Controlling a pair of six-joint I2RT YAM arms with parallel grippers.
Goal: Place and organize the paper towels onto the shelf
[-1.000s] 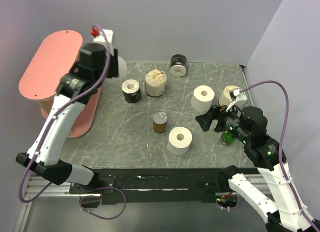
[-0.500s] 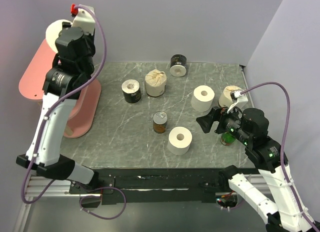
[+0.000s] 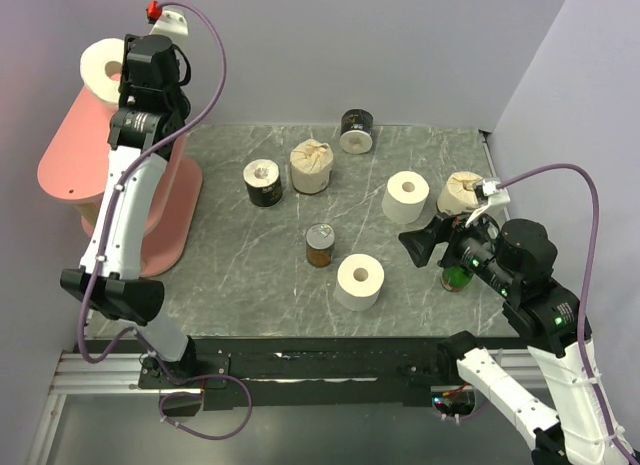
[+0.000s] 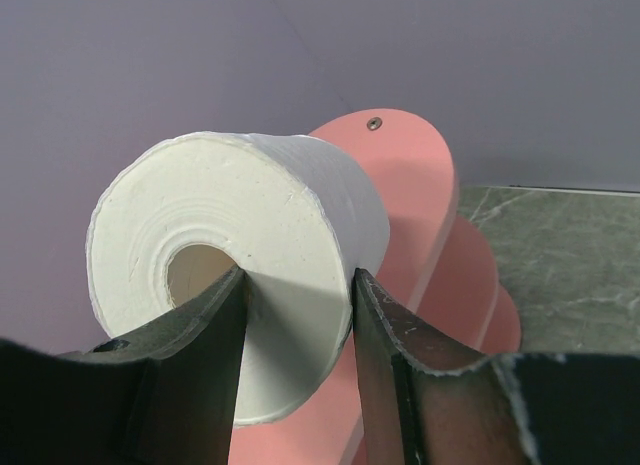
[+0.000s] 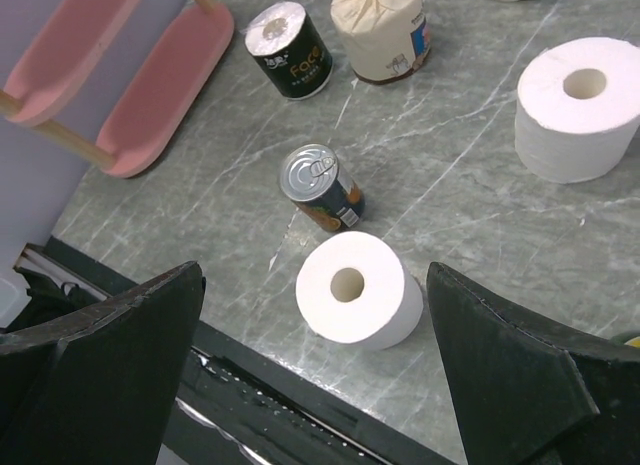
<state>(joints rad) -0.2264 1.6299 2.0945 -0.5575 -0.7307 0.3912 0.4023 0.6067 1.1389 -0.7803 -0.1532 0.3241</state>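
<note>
Item: black-wrapped paper towel roll (image 5: pixel 290 50). Gold lettering appears to read "Face". It stands upright on the grey veined stone-look table (image 5: pixel 470 235).

Item: crinkled cream-wrapped roll (image 5: pixel 385 30), just beside it. Red-and-blue label, too small to read.

Item: small brown tin can (image 5: pixel 320 185) with a pull-tab lid. Print illegible.

Item: plain white paper towel roll (image 4: pixel 250 245), soft, layered, hollow-cored. My left gripper (image 4: pixel 298 285) pinches its wall, one finger in the core and the other outside. The roll lies on its side over the top board of the pink oval-boarded shelf (image 4: pixel 410 175). I cannot tell whether it touches.

Item: second plain white roll (image 5: pixel 352 287), upright on the table beneath my right gripper (image 3: pixel 412 243). The jaws are spread wide and clear of it.

Item: third white roll (image 5: pixel 578 105), standing well apart.
</note>
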